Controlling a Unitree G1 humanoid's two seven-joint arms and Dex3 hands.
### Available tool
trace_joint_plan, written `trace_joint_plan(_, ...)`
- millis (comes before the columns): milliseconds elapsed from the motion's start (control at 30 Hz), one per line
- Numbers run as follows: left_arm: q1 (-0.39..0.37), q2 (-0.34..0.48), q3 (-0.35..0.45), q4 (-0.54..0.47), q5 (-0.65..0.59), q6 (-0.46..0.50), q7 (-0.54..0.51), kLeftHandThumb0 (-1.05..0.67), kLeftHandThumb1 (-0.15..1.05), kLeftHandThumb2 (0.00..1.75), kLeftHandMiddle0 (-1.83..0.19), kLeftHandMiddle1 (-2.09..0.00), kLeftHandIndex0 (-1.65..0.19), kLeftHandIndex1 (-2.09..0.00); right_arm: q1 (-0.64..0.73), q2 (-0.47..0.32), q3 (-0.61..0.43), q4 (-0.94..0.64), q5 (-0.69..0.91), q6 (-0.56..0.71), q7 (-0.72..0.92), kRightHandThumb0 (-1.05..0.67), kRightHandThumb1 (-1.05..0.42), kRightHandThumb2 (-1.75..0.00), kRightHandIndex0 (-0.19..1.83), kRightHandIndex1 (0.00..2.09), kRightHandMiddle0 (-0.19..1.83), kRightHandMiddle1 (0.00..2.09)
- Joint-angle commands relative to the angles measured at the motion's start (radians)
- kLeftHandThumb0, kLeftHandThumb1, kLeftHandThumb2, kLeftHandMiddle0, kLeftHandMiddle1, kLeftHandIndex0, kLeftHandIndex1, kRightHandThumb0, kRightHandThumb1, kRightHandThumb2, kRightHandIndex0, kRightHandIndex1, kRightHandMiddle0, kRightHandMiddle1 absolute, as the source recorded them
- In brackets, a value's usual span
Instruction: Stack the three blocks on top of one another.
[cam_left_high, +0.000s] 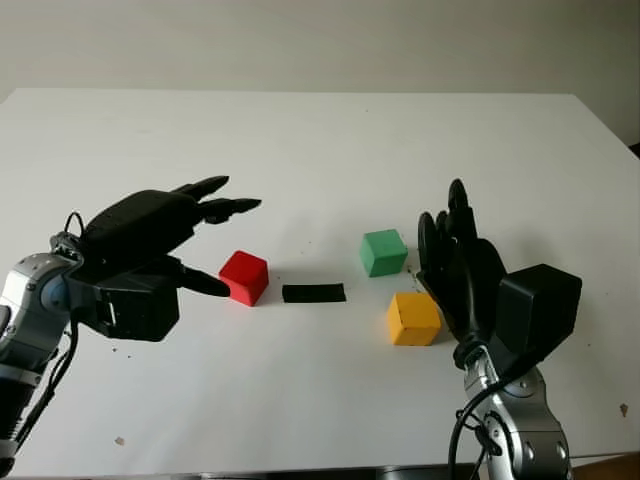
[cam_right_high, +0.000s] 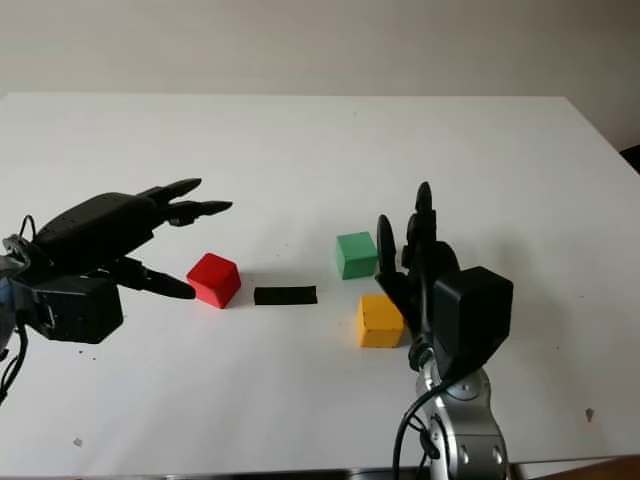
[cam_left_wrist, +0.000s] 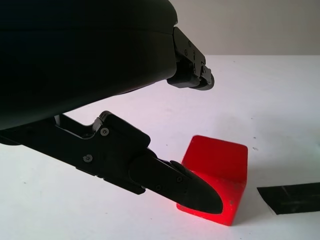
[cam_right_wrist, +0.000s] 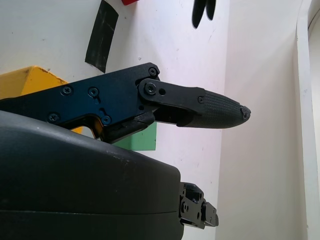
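Progress: nothing stacked, all three blocks lie apart on the desk (cam_left_high: 320, 150) | red block (cam_left_high: 244, 276) framed by the open left hand (cam_left_high: 190, 240), not gripped | green block (cam_left_high: 383, 252), yellow block (cam_left_high: 413, 318) beside the open right hand (cam_left_high: 455, 260) | all stacking left.

Matt white table (cam_left_high: 300, 130), matt black tape strip (cam_left_high: 313, 293), smooth red block (cam_left_high: 244, 276)

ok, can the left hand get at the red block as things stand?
Probably yes. The left hand is open right beside the red block, thumb low at its near side and the other fingers above, nothing between them. The black tape strip lies apart on the far side.
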Motion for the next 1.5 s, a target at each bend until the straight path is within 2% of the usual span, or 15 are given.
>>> trace_joint_plan(0, -0.003, -0.004, -0.016, -0.007, 0.016, 0.001, 0.015, -0.76, 0.87, 0.05, -0.05, -0.06, -0.28, -0.06, 0.003, 0.002, -0.001, -0.017, -0.001, 0.003, -0.003, -0.71, -1.05, -0.59, -0.19, 0.05, -0.16, 0.06)
trace_joint_plan(400, 0.025, 0.0, -0.043, -0.054, 0.077, 0.04, 0.018, -0.8, 0.93, 0.06, 0.03, -0.03, -0.34, -0.08, 0.006, 0.005, -0.003, -0.02, 0.001, 0.007, -0.003, -0.7, -1.05, -0.58, -0.19, 0.05, -0.16, 0.06)
trace_joint_plan(567, 0.028, -0.007, -0.042, -0.044, 0.068, 0.024, 0.043, -0.72, 0.93, 0.06, 0.06, -0.04, -0.45, -0.16, 0.008, 0.006, -0.002, -0.023, -0.003, 0.009, -0.007, -0.71, -1.05, -0.58, -0.18, 0.06, -0.15, 0.06)
trace_joint_plan(600, 0.028, -0.006, -0.042, -0.043, 0.066, 0.025, 0.045, -0.7, 0.92, 0.06, 0.06, -0.05, -0.4, -0.29, 0.009, 0.007, -0.003, -0.021, -0.001, 0.006, -0.006, -0.71, -1.05, -0.58, -0.18, 0.06, -0.16, 0.06)
trace_joint_plan(667, 0.03, -0.007, -0.04, -0.041, 0.062, 0.024, 0.051, -0.64, 0.93, 0.05, 0.05, -0.05, -0.2, -0.8, 0.009, 0.009, -0.006, -0.02, 0.004, 0.003, -0.006, -0.7, -1.05, -0.58, -0.18, 0.05, -0.16, 0.05)
trace_joint_plan(700, 0.031, -0.007, -0.04, -0.042, 0.061, 0.025, 0.051, -0.62, 0.93, 0.05, 0.04, -0.06, -0.17, -0.92, 0.01, 0.008, -0.006, -0.019, 0.005, 0.001, -0.004, -0.7, -1.05, -0.58, -0.18, 0.05, -0.16, 0.05)
trace_joint_plan(900, 0.038, -0.008, -0.036, -0.045, 0.053, 0.024, 0.067, -0.41, 1.02, 0.07, -0.07, -0.07, -0.25, -1.3, 0.012, 0.008, -0.006, -0.023, 0.003, 0.005, -0.006, -0.7, -1.05, -0.58, -0.19, 0.05, -0.16, 0.05)
trace_joint_plan(1333, 0.03, 0.002, -0.036, -0.02, 0.038, -0.008, 0.087, -0.38, 1.02, 0.05, -0.17, -0.07, -0.29, -1.33, 0.005, 0.02, -0.008, -0.012, 0.006, -0.002, -0.017, -0.69, -1.05, -0.57, -0.19, 0.05, -0.16, 0.05)
trace_joint_plan(1467, 0.016, -0.005, -0.021, 0.008, -0.072, -0.039, 0.035, -0.37, 1.01, 0.05, -0.19, -0.07, -0.3, -1.34, 0.003, 0.022, -0.005, -0.004, 0.0, -0.009, -0.019, -0.69, -1.05, -0.56, -0.19, 0.05, -0.16, 0.05)
